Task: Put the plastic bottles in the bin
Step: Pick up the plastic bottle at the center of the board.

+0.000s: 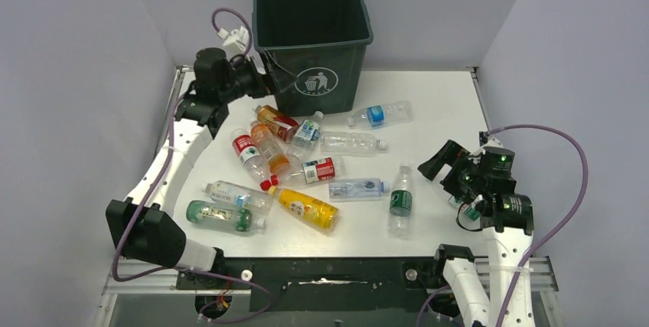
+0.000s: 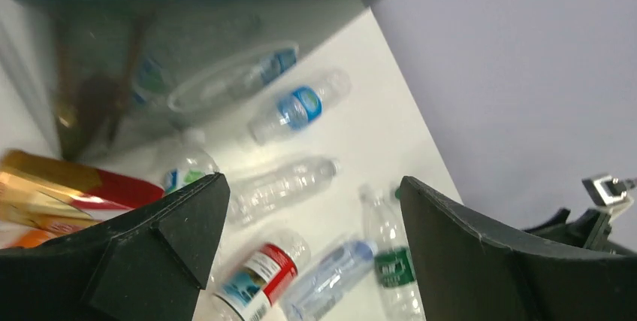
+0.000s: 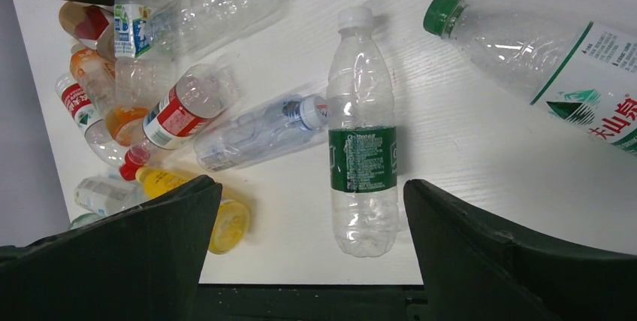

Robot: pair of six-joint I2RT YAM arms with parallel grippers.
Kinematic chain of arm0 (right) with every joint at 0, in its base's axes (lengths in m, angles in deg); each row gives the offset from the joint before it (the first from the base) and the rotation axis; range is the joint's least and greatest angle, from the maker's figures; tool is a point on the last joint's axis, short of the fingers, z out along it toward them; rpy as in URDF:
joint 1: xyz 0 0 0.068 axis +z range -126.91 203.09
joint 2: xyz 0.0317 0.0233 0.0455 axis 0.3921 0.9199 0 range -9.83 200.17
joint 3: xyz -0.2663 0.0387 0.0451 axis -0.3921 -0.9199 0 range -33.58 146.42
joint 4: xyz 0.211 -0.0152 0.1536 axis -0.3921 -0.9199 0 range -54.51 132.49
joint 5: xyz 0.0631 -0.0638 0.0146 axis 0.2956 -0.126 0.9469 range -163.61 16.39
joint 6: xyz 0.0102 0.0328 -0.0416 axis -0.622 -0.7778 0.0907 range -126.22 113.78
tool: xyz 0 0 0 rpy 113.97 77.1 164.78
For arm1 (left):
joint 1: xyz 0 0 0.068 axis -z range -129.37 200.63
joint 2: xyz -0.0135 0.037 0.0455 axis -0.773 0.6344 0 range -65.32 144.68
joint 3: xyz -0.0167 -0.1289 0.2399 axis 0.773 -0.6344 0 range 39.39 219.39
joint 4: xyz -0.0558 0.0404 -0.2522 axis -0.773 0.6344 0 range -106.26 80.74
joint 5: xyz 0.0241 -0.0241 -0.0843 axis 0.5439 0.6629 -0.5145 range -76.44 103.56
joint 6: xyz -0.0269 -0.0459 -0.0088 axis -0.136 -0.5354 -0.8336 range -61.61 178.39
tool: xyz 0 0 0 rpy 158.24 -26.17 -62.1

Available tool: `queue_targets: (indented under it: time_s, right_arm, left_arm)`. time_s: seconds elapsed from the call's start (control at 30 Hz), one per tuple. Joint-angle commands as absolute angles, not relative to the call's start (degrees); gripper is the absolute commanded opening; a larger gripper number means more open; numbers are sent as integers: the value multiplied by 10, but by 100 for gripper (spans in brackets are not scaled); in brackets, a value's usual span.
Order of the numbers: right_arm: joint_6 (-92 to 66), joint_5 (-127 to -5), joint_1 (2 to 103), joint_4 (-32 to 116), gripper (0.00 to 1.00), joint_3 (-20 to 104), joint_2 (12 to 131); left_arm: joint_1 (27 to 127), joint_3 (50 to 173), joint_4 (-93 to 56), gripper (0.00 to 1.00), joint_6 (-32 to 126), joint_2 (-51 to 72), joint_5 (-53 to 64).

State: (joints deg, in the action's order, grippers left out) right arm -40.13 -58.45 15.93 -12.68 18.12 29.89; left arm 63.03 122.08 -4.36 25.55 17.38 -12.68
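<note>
My right gripper (image 3: 309, 193), jaws wide and empty, sits just right of the green-label bottle (image 3: 362, 159), which lies cap-far, base-near.

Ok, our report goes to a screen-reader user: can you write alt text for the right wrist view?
The right tool, open, looks down on a white table where a clear green-labelled bottle lies framed between its fingers. A green-capped bottle lies upper right; more bottles are clustered at left.
</note>
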Motion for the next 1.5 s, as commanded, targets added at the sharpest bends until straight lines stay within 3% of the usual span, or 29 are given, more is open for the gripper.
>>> queue_targets:
  time_s: [0.0, 0.4, 0.6, 1.03, 1.47]
  right_arm:
    - [-426, -598, 158, -128, 98, 174, 281]
    - [-470, -587, 159, -138, 98, 152, 239]
    - [-419, -534, 158, -155, 98, 126, 232]
    - [-379, -437, 158, -62, 98, 61, 193]
    - [-345, -380, 174, -22, 98, 10, 226]
  left_arm:
    - [678, 1161, -85, 85, 249, 173, -141]
    - [800, 1169, -42, 85, 280, 293, -98]
    - [861, 1213, -11, 85, 300, 341, -63]
    - [924, 1264, 129, 85, 285, 377, 53]
    - [1006, 1329, 218, 85, 221, 389, 107]
